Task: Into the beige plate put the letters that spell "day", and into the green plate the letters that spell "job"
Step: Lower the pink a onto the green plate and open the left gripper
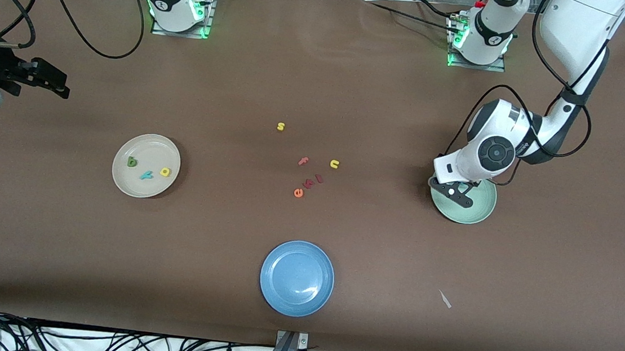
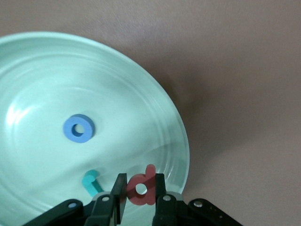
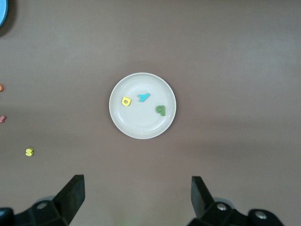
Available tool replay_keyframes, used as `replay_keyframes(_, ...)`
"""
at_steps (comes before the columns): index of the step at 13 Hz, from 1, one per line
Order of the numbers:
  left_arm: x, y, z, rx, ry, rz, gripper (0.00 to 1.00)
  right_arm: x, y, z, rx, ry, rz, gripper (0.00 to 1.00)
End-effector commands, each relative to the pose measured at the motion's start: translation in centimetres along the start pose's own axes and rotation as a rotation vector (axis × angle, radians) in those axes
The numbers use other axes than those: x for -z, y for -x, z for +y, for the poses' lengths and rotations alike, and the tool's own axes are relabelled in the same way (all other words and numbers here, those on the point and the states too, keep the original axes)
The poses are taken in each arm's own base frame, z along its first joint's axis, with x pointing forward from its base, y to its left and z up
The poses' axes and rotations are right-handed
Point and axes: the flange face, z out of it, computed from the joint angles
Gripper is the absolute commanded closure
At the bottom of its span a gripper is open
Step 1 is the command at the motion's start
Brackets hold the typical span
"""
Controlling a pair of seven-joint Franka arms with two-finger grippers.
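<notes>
The right end effector, fingers spread wide and empty, waits over the table at the right arm's end. The beige plate holds the green d, teal y and yellow a. Over the green plate, the left end effector pinches the salmon-red b just above the dish, beside the blue o and light blue j.

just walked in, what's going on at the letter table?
The left gripper is over the green plate, holding the salmon-red b between its fingers; the blue o and light blue j already lie in that plate. The beige plate holds the green d, teal y and yellow a. The right gripper waits open near its end of the table. Spare letters and a blue plate sit mid-table.
</notes>
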Motion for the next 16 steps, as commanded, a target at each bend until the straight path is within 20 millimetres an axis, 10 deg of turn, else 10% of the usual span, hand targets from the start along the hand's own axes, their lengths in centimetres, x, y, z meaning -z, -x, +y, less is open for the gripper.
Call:
replay_keyframes(1,0.1,0.2,-0.5,0.002,0.01,0.015,0.01,0.2,0.7,0.1,0.005,-0.023,-0.015,0.0)
replay_keyframes(6,4.8,0.3,-1.3,0.015,-0.022,0.024,0.0,0.0,0.5,0.0,0.009,-0.015,-0.031,0.0)
replay_keyframes(16,27.2,1.3,-1.8,0.087,-0.02,-0.029,0.0,-0.1,0.5,-0.3,0.015,-0.013,-0.04,0.0)
